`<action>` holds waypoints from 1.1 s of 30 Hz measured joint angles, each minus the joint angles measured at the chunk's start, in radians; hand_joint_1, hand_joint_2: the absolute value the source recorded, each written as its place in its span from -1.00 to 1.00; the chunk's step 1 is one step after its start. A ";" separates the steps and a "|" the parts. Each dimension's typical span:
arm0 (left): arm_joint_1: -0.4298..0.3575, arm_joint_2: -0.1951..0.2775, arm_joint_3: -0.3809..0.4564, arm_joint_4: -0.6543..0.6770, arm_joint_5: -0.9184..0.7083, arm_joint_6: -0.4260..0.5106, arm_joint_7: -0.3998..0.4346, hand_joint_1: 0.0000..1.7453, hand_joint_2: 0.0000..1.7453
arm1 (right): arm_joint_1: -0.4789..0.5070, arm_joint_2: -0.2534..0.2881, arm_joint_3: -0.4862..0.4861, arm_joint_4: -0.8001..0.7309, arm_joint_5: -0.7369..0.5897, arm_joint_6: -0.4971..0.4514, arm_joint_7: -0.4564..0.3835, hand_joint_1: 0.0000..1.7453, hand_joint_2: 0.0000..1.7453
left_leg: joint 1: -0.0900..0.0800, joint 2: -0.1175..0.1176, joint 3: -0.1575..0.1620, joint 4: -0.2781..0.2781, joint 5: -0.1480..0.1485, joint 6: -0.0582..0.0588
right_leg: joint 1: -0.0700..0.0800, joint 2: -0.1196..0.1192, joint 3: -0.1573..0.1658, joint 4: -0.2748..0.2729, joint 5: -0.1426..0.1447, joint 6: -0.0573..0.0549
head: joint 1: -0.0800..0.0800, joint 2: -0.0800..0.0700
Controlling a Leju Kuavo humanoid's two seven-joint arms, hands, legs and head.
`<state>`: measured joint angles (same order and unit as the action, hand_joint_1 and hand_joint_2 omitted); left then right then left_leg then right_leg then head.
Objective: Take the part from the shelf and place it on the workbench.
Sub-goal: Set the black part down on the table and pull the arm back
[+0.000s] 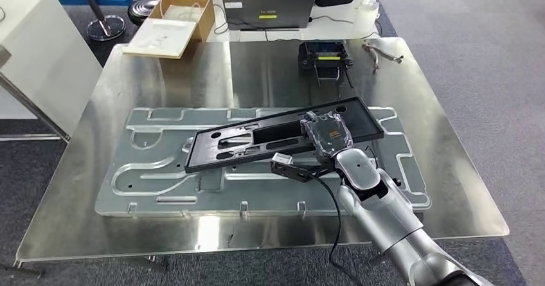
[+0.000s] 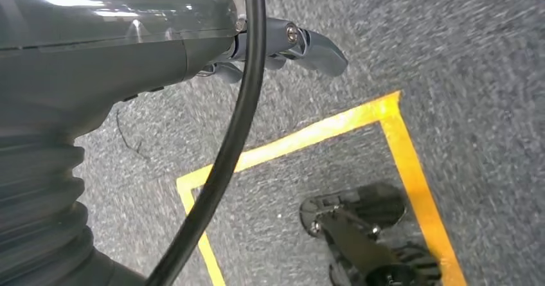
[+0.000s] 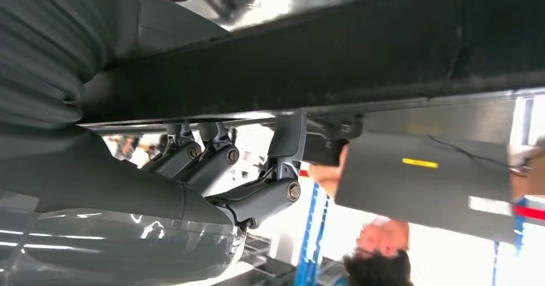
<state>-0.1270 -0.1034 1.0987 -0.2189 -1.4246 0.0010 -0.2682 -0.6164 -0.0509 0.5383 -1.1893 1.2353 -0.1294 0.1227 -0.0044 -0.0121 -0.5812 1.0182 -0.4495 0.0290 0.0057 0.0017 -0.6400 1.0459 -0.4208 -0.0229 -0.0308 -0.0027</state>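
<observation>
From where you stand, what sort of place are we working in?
Most likely a factory-style test or demo workshop. A polished metal workbench carries a machined aluminium plate, and the right hand holds a black part over it. A laptop sits at the far edge, and yellow tape marks the carpet.

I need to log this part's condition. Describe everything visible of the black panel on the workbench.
The black panel is a long, flat, matte rectangular frame, plastic-looking, with a raised rim and several cut-out slots. It lies askew over the machined aluminium plate, its far right end higher in the head view. The right robot hand grips its near edge toward the right end.
</observation>
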 joint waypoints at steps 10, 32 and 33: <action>-0.001 0.001 0.000 0.001 0.015 -0.005 -0.016 -1.00 -1.00 | -0.003 0.004 -0.004 0.012 -0.009 -0.017 0.000 -1.00 -1.00 | 0.015 0.006 -0.132 0.269 -0.119 -0.048 | -0.011 -0.002 0.038 -0.051 -0.006 -0.014 | 0.000 0.000; 0.003 0.002 0.000 0.001 0.033 -0.036 -0.024 -1.00 -1.00 | 0.005 -0.006 -0.033 0.030 -0.021 -0.036 -0.015 -1.00 -1.00 | 0.016 0.008 -0.032 0.012 0.030 -0.026 | -0.013 0.005 0.043 -0.013 -0.038 0.029 | 0.000 0.000; 0.003 0.001 0.000 0.001 0.033 -0.036 -0.025 -1.00 -1.00 | 0.006 -0.006 -0.033 0.030 -0.021 -0.036 -0.016 -1.00 -1.00 | 0.016 0.008 -0.033 0.010 0.034 -0.033 | -0.013 0.005 0.040 -0.014 -0.033 0.024 | 0.000 0.000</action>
<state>-0.1243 -0.1020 1.0987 -0.2182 -1.3916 -0.0353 -0.2931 -0.6103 -0.0565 0.5051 -1.1591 1.2146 -0.1652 0.1071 0.0118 -0.0044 -0.6141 1.0286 -0.4157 -0.0037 -0.0071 0.0064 -0.5999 1.0322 -0.4542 0.0013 -0.0310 -0.0027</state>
